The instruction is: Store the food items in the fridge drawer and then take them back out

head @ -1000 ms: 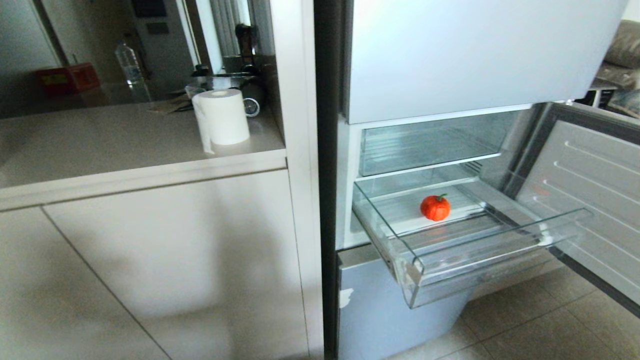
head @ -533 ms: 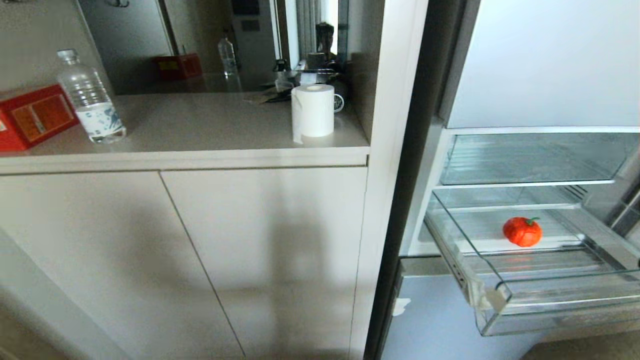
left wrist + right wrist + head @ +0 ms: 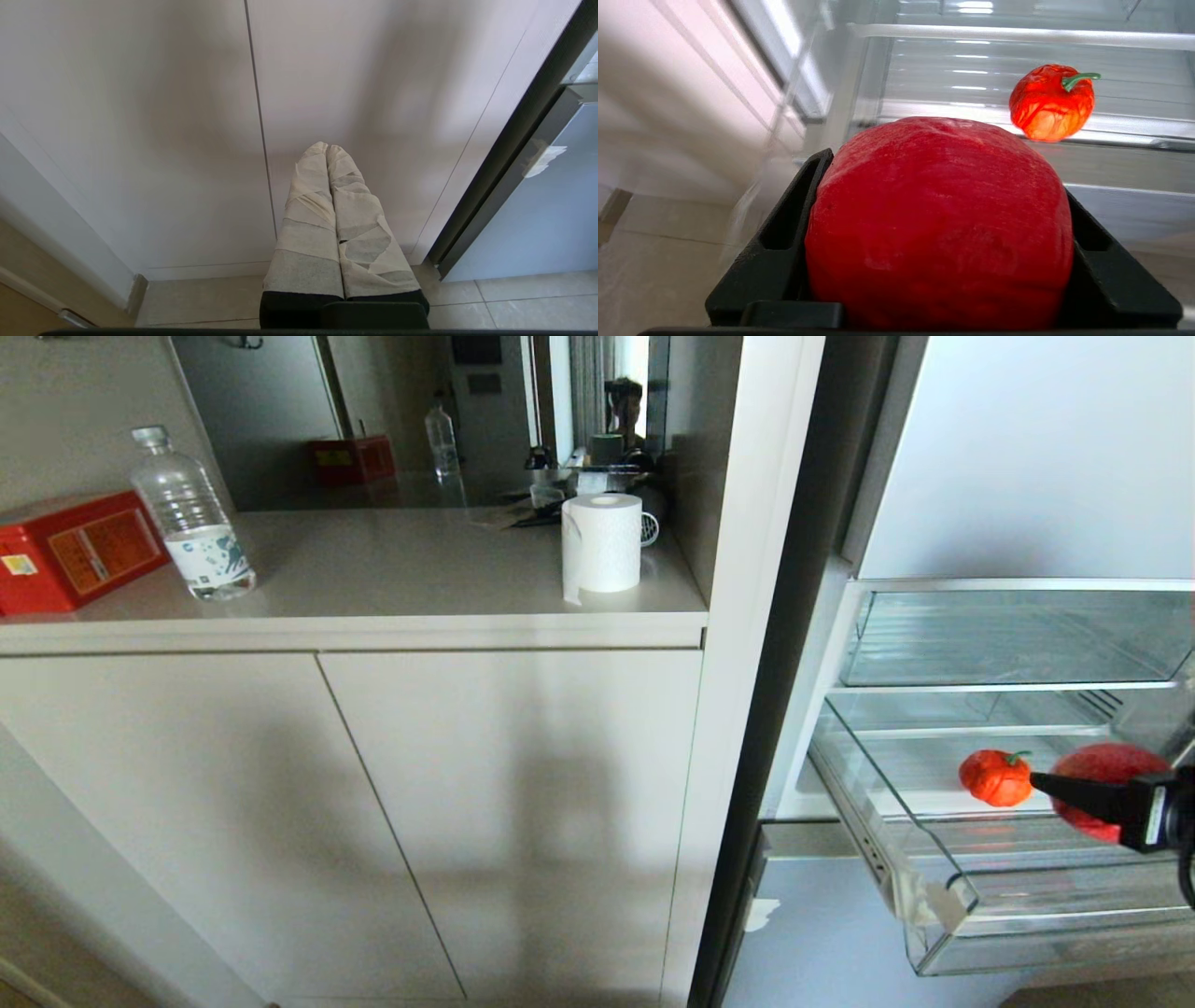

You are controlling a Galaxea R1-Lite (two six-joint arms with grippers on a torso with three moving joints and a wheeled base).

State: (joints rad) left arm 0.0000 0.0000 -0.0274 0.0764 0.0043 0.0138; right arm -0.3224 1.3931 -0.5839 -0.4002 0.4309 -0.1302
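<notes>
The right gripper (image 3: 1074, 791) clamps the red food item (image 3: 938, 219) above the fridge drawer (image 3: 943, 896). Best set it down at three o'clock of the orange one (image 3: 996, 777), apart.

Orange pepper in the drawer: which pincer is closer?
Right. The right pincer, holding the red fruit, is beside the orange pepper over the fridge drawer. The left pincer faces the cabinet doors.
</notes>
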